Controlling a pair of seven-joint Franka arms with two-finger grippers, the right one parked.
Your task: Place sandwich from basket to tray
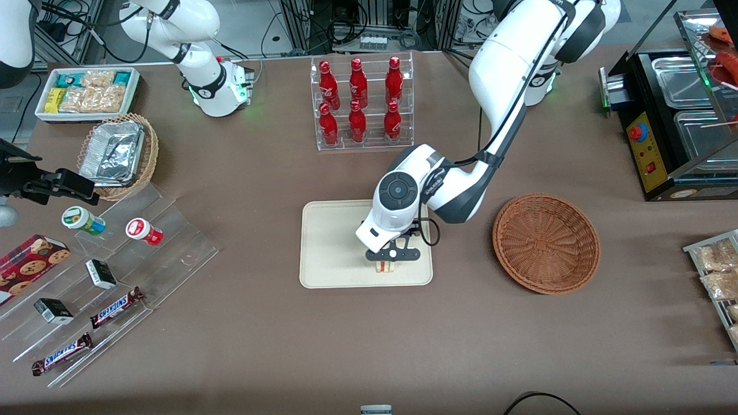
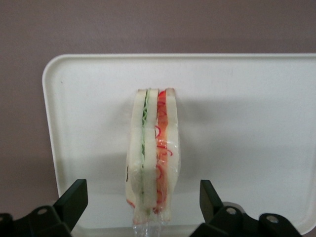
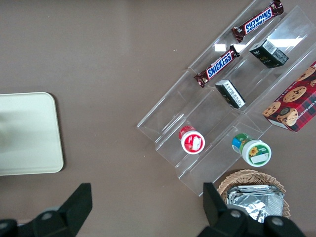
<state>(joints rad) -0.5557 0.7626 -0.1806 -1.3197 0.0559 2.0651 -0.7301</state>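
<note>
Cream tray (image 2: 256, 98) bears the upright sandwich (image 2: 153, 158), untouched below the spread-apart tool (image 2: 143, 207) fingers.

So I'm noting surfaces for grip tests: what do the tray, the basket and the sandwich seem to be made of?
The tray looks like smooth matte cream plastic, with a moulded low rim. The basket is reddish-brown woven wicker; the weave shows. The sandwich is pale soft bread, apparently in clear film, judging by glossy crinkles at one end. The gripper is open, with the sandwich below its fingers.
</note>
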